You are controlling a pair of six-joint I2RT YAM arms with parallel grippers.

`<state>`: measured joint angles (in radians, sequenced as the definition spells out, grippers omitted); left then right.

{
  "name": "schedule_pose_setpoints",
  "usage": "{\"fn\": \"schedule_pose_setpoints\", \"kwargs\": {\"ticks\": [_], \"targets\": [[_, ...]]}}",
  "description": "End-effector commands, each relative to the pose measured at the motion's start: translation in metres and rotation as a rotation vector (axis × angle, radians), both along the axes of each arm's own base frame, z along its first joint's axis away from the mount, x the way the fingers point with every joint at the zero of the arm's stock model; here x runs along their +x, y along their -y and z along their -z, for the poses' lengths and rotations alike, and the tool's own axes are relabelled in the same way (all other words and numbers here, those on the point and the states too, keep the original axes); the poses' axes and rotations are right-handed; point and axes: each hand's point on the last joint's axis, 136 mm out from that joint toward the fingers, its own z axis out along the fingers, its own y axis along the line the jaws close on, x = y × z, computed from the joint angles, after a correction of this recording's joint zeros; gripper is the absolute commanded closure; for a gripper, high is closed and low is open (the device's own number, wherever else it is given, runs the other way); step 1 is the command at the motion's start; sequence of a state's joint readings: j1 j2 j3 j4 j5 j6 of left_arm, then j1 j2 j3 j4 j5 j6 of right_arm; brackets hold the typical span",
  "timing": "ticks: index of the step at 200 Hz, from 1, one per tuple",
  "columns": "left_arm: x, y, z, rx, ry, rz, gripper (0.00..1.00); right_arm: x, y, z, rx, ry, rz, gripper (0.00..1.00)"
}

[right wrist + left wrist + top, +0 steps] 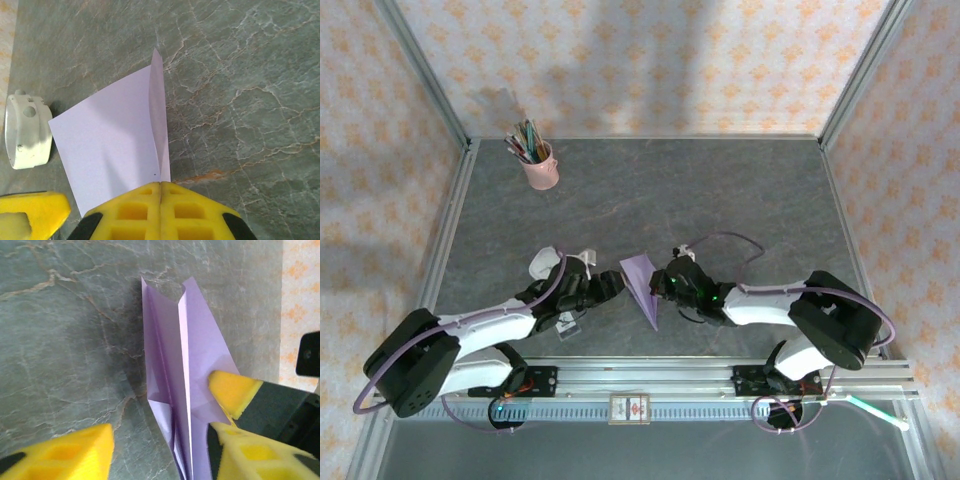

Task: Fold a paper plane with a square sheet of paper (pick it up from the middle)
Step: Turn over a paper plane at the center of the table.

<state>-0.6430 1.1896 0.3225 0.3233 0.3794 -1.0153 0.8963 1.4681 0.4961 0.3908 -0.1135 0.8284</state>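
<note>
The square sheet of paper stands folded as a slim lavender paper plane at the table's near middle, held up off the surface. My right gripper is shut on its centre fold, and the wings spread away from the pads. In the left wrist view the plane runs upward with its crease showing. One of the right gripper's fingertips presses on its wing there. My left gripper is open around the plane's lower part; the paper lies close to its right finger.
A pink cup of pens stands at the back left. A small white card sits on the front rail. Metal frame posts edge the table on both sides. The two grippers almost meet at the plane. A white housing of the left wrist lies close by.
</note>
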Motion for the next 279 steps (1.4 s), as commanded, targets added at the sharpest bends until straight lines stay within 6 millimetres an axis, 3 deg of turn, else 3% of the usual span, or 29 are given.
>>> {"fn": "schedule_pose_setpoints", "kwargs": {"ticks": [1,26,69,204,279], "targets": [[0.005,0.013,-0.009,-0.041,0.026,0.022,0.54,0.004,0.003,-0.007,0.049,0.017,0.033,1.00],[0.003,0.017,-0.001,-0.037,0.004,0.033,0.64,0.002,0.006,-0.002,0.057,0.004,0.047,1.00],[0.004,0.027,0.003,-0.035,-0.007,0.061,0.60,0.002,0.010,0.002,0.057,0.000,0.058,1.00],[0.014,0.052,0.016,-0.061,-0.037,0.106,0.70,-0.001,0.012,0.005,0.082,-0.011,0.069,1.00],[0.029,0.056,0.016,0.000,0.008,0.113,0.98,0.002,0.016,0.007,0.057,0.001,0.088,1.00]]}}
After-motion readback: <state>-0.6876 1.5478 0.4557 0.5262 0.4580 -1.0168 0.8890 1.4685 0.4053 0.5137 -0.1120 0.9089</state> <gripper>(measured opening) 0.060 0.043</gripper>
